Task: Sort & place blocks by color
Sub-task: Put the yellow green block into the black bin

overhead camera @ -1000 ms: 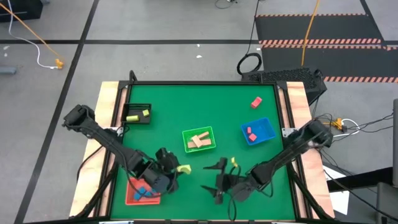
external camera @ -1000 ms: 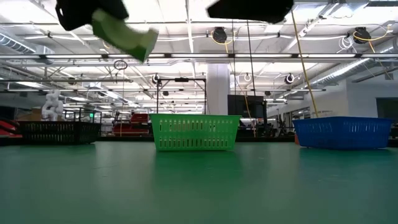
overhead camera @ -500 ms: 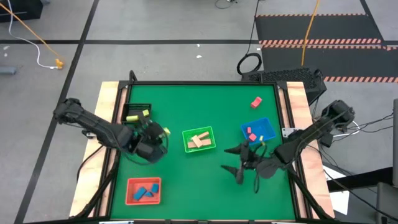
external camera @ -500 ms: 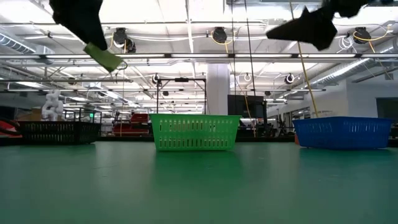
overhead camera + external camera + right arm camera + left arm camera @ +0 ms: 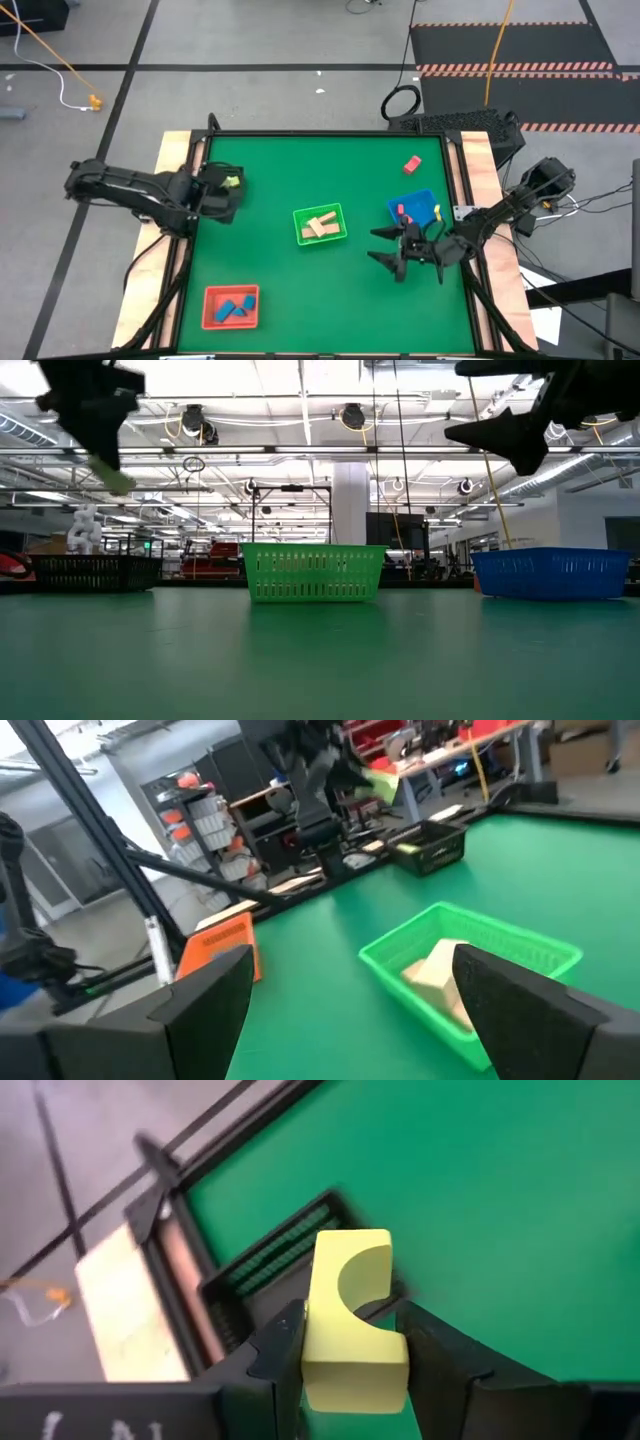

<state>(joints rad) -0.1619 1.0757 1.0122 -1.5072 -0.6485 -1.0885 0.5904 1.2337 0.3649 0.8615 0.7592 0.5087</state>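
My left gripper (image 5: 228, 183) hangs over the black tray (image 5: 220, 186) at the table's left side, shut on a yellow-green arch block (image 5: 350, 1320). The low view shows that block (image 5: 115, 480) high above the table. My right gripper (image 5: 378, 245) is open and empty in the air, just near-left of the blue tray (image 5: 415, 210). One red block (image 5: 412, 164) lies flat on the mat near the far right corner. Cream blocks (image 5: 320, 226) lie in the green tray (image 5: 338, 212), blue blocks (image 5: 232, 308) in the red tray (image 5: 212, 295). My left gripper pinches the arch block between its two fingers (image 5: 285, 1350), one on each flat side of the block's lower half (image 5: 352, 1365). The fingers point slanting down toward the black tray (image 5: 290, 1260). The block is lifted clear, its curved cut-out facing sideways, to the right in the left wrist view.
The blue tray holds pink-red blocks (image 5: 401, 212). Wooden rails (image 5: 178, 160) run along the table's left and right sides. Bare green mat (image 5: 320, 165) lies across the far half and between the trays. In the right wrist view the green tray (image 5: 470, 960) sits straight ahead.
My left gripper has carried the arch block from beside the red tray at the near edge up and toward the far left, ending over the black tray. My right gripper, still open, has moved from the near middle toward the right and far side, ending beside the blue tray.
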